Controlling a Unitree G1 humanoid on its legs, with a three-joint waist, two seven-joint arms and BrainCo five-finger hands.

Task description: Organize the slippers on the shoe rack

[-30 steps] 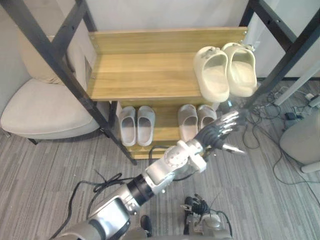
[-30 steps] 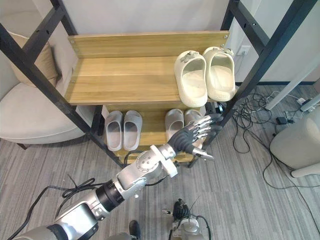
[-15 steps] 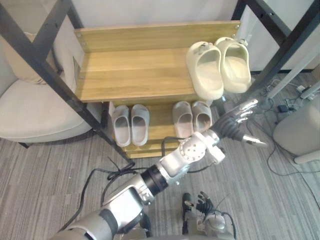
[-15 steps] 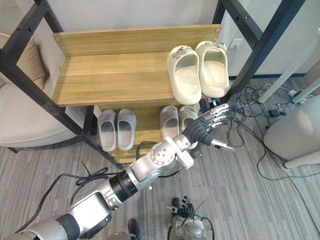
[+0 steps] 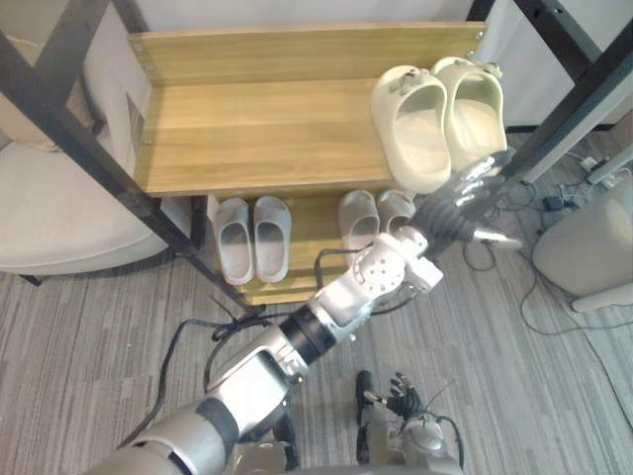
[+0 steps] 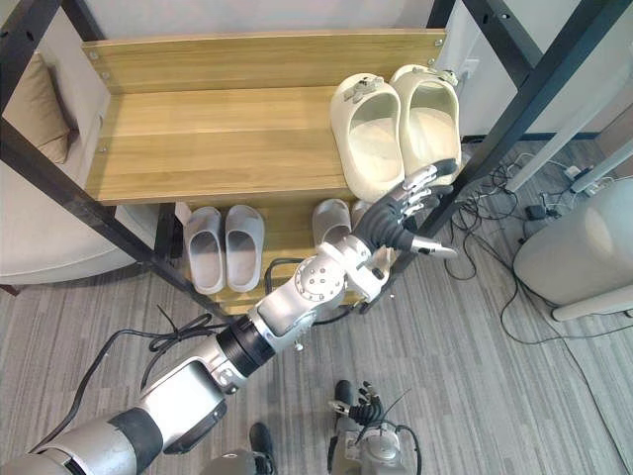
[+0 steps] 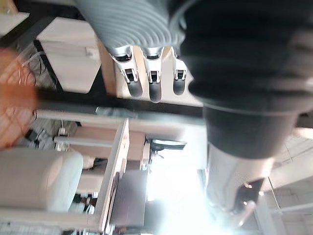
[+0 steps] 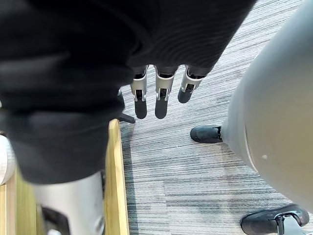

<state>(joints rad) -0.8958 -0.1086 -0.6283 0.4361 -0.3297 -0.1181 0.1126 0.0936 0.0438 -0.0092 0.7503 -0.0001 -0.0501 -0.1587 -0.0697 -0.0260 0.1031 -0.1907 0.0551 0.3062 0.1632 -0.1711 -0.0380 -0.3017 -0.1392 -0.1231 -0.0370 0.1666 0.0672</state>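
- Change: the left hand has risen. A second ago it hung in front of the shoe rack's lower shelf. It now sits level with the front edge of the upper shelf, at the rack's right end.
- The whole scene has also shifted in the head views, so part of that apparent travel is camera motion.
- Left hand state: fingers straight and spread, thumb out to the side, nothing held. It is just beside the near ends of the cream slippers; contact cannot be confirmed.
- Right hand: fingers straight and slack, pointing down at the carpet, nothing held.
- Meaning for the task: the reach appears aimed at the cream pair, probably to straighten or shift it. No grasp has begun.
- Upper shelf contents: the cream slippers, side by side at the rack's right end, near ends over the front edge. The rest of that shelf is bare wood.
- Lower shelf contents: one grey pair toward the rack's left, a second grey pair toward its right, partly behind the left arm.
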